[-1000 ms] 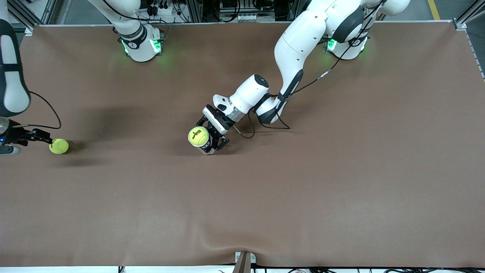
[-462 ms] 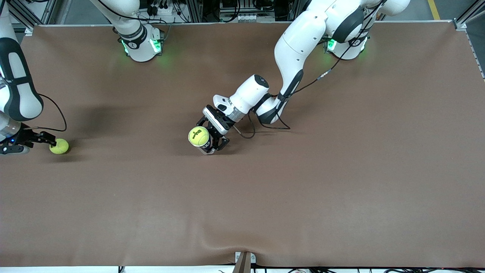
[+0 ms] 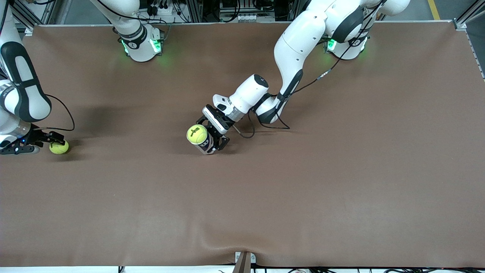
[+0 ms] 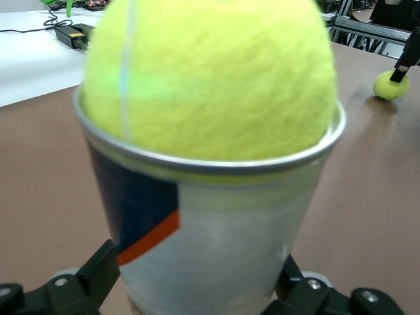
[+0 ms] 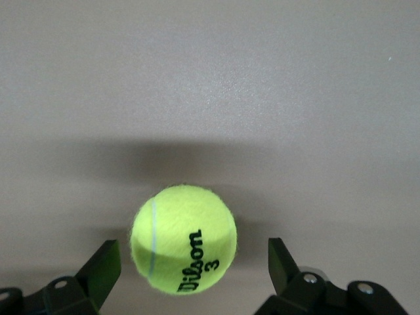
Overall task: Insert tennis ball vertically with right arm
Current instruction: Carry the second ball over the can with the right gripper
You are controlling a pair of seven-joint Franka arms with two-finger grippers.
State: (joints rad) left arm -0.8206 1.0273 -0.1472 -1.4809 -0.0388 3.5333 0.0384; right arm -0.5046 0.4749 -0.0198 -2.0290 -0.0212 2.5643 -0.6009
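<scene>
The white jointed right arm [image 3: 17, 94] is cut off by the front view's edge, the base of the clear plastic can with a metal rim [image 4: 210, 230] runs off the left wrist view, and the yellow-green tennis ball [image 4: 207, 79] hides the can's inside.

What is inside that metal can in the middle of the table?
A yellow tennis ball sits in the mouth of the can, its top bulging above the rim. Whatever lies below it inside the can is hidden by the ball and the wall.
</scene>
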